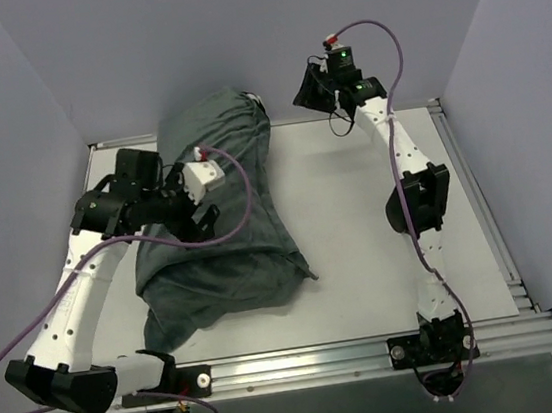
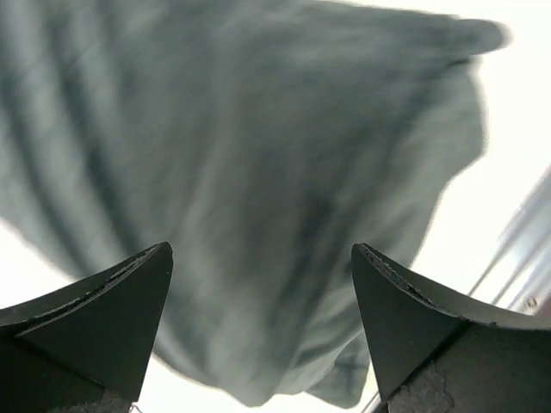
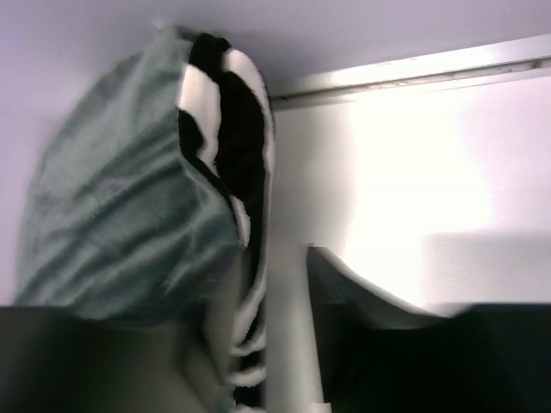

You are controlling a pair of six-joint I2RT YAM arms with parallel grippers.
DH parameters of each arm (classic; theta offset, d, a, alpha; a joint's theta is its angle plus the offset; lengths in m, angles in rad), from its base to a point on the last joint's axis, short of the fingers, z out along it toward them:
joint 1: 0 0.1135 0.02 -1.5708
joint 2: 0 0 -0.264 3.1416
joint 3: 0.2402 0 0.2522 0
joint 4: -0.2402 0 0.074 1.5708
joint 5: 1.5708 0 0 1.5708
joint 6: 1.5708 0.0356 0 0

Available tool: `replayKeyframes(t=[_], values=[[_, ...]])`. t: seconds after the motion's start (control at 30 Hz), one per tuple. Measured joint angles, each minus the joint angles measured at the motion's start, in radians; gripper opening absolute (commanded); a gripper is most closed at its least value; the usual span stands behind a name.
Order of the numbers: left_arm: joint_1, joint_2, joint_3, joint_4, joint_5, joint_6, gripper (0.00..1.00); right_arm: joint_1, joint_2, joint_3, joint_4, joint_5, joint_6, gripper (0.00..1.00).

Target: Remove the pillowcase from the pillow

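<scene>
We see a stuffed, dark grey-green cloth pillowcase point(image 1: 222, 258) lying slantwise on the white counter point(image 1: 371, 245). It runs from beneath the left hand point(image 1: 201, 226) away toward the right hand point(image 1: 307, 92).

The left hand hangs over the middle of the bundle, its two dark fingers point(image 2: 112, 310) spread wide with nothing between them. Below it we see only creased grey-green cloth, and the limp end of the case trails past the hand toward the near edge of the counter.

The right hand sits at the far end, by the pale back wall point(image 1: 234, 30) and the silvery metal rail point(image 3: 413, 69) that borders the counter. Just in front of it the mouth of the case gapes, and there the pillow point(image 3: 232, 129) shows as black-and-white striped fabric bulging from the opening.

The right hand's fingers stand fairly close together, and the striped edge and the hem of the case lie beyond them, off to the left. That view is blurred, but the fingers do not pinch the cloth and merely stand beside it.
</scene>
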Motion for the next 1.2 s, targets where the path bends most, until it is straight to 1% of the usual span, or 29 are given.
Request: replayKeyframes(t=[0.03, 0.07, 0.1, 0.17, 0.27, 0.37, 0.43, 0.5, 0.57, 0.6, 0.63, 0.67, 0.7, 0.73, 0.87, 0.97, 1.03, 1.1, 1.13, 1.17, 1.2], values=[[-0.055, -0.002, -0.003, -0.004, -0.003, 0.011, 0.94, -0.015, -0.014, -0.011, -0.008, -0.006, -0.003, 0.56], [-0.109, 0.001, -0.005, -0.008, -0.018, 0.031, 0.94, -0.025, -0.035, -0.033, -0.023, -0.01, -0.018, 0.73], [-0.147, 0.002, -0.011, -0.012, -0.042, 0.047, 0.94, -0.035, -0.068, -0.081, -0.031, -0.01, -0.036, 0.78], [-0.199, 0.005, -0.037, -0.02, -0.109, 0.085, 0.94, -0.043, -0.207, -0.297, -0.033, -0.006, -0.082, 0.89], [-0.236, 0.007, -0.103, -0.039, -0.217, 0.142, 0.94, 0.013, -0.445, -0.631, -0.032, -0.003, -0.133, 0.9], [-0.27, 0.012, -0.169, -0.068, -0.3, 0.187, 1.0, 0.131, -0.663, -0.872, 0.008, -0.011, -0.156, 0.9], [-0.294, 0.019, -0.203, -0.079, -0.338, 0.204, 0.87, 0.219, -0.799, -0.994, 0.032, -0.029, -0.154, 0.91], [-0.309, 0.026, -0.23, -0.086, -0.363, 0.22, 0.84, 0.267, -0.917, -1.101, 0.082, -0.043, -0.141, 0.91], [-0.31, 0.035, -0.235, -0.093, -0.376, 0.229, 0.72, 0.283, -1.015, -1.19, 0.108, -0.042, -0.122, 0.91], [-0.31, 0.035, -0.235, -0.093, -0.381, 0.234, 0.65, 0.291, -1.04, -1.218, 0.122, -0.039, -0.114, 0.92], [-0.31, 0.035, -0.235, -0.092, -0.387, 0.234, 0.51, 0.305, -1.064, -1.253, 0.137, -0.031, -0.105, 0.92], [-0.31, 0.035, -0.235, -0.089, -0.397, 0.227, 0.45, 0.318, -1.078, -1.288, 0.152, -0.026, -0.095, 0.92], [-0.31, 0.035, -0.235, -0.085, -0.408, 0.227, 0.43, 0.337, -1.086, -1.324, 0.166, -0.023, -0.088, 0.93], [-0.31, 0.036, -0.235, -0.079, -0.418, 0.224, 0.42, 0.36, -1.087, -1.357, 0.175, -0.023, -0.081, 0.93], [-0.31, 0.041, -0.235, -0.074, -0.438, 0.208, 0.5, 0.465, -1.056, -1.474, 0.211, -0.039, -0.055, 0.94], [-0.31, 0.04, -0.235, -0.063, -0.466, 0.202, 0.49, 0.531, -1.034, -1.525, 0.237, -0.047, -0.047, 0.94], [-0.304, 0.039, -0.24, -0.037, -0.498, 0.195, 0.4, 0.56, -1.027, -1.552, 0.273, -0.054, -0.039, 0.93], [-0.287, 0.038, -0.25, -0.016, -0.521, 0.191, 0.36, 0.568, -1.02, -1.584, 0.312, -0.055, -0.03, 0.89], [-0.275, 0.039, -0.251, -0.011, -0.527, 0.188, 0.33, 0.566, -1.012, -1.595, 0.327, -0.054, -0.025, 0.72], [-0.263, 0.04, -0.251, -0.008, -0.528, 0.184, 0.28, 0.566, -0.998, -1.604, 0.346, -0.053, -0.023, 0.58], [-0.251, 0.04, -0.248, -0.01, -0.527, 0.178, 0.24, 0.566, -0.988, -1.611, 0.364, -0.051, -0.016, 0.48]])
